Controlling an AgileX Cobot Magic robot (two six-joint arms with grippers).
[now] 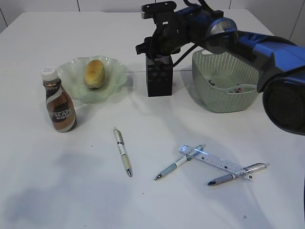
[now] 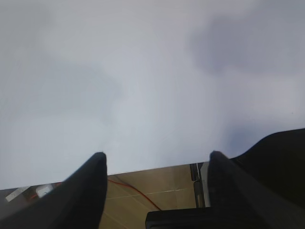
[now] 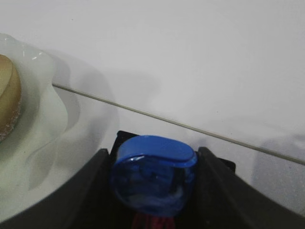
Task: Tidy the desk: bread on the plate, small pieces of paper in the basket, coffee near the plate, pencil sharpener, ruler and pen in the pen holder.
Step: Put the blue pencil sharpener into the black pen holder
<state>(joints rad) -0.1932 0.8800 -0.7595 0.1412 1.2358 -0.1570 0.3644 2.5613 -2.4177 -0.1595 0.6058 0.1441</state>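
Observation:
My right gripper (image 3: 152, 155) is shut on the blue pencil sharpener (image 3: 152, 174) and hangs right over the black mesh pen holder (image 1: 159, 76). In the exterior view the right gripper (image 1: 156, 51) is just above the holder's rim. The bread (image 1: 94, 72) lies on the green ruffled plate (image 1: 114, 67), with the coffee (image 1: 59, 102) standing beside it on the left. The clear ruler (image 1: 217, 161) lies on the desk among three pens (image 1: 122, 151) (image 1: 178, 162) (image 1: 237, 173). My left gripper (image 2: 158, 154) is open and empty over the desk's edge (image 2: 143, 71).
The green basket (image 1: 224, 98) stands right of the pen holder, partly behind my right arm, with small items on its floor. One pen lies across the ruler's right end. The plate's rim (image 3: 43, 119) and the bread (image 3: 7, 95) show at the left of the right wrist view.

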